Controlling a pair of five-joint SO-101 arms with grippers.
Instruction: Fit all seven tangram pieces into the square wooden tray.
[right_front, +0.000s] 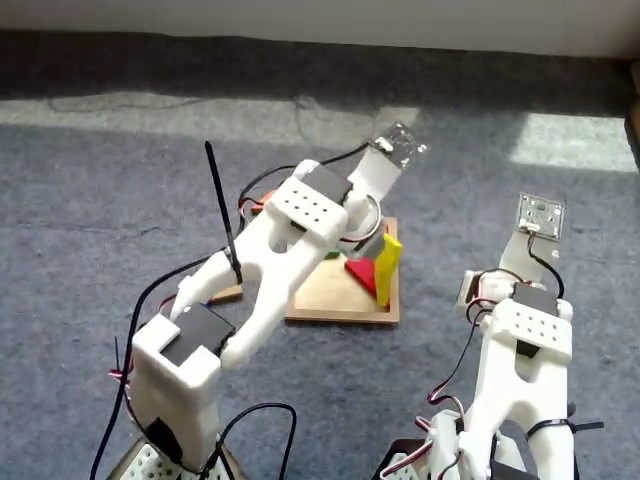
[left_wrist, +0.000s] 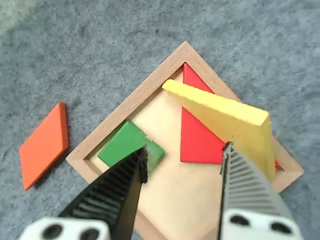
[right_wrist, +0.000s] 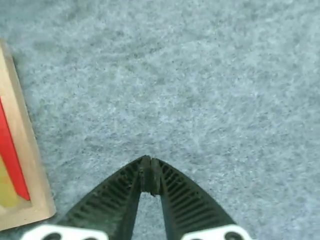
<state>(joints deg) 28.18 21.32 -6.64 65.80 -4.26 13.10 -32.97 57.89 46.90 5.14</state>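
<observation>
Yellow wooden triangle (left_wrist: 225, 117) leaning in square wooden tray (left_wrist: 125, 104).
Likely light, stiff; pinch flat faces. Left gripper (left_wrist: 185, 152) released, right gripper (right_wrist: 150, 174) clenched, empty.

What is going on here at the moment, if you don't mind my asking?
The left gripper hangs open over the square wooden tray, where a green square and a red triangle lie flat. A yellow piece stands tilted on edge across the red triangle, close to one finger; I cannot tell if they touch. An orange parallelogram lies outside on the grey carpet. The right gripper is shut over carpet beside the tray.
</observation>
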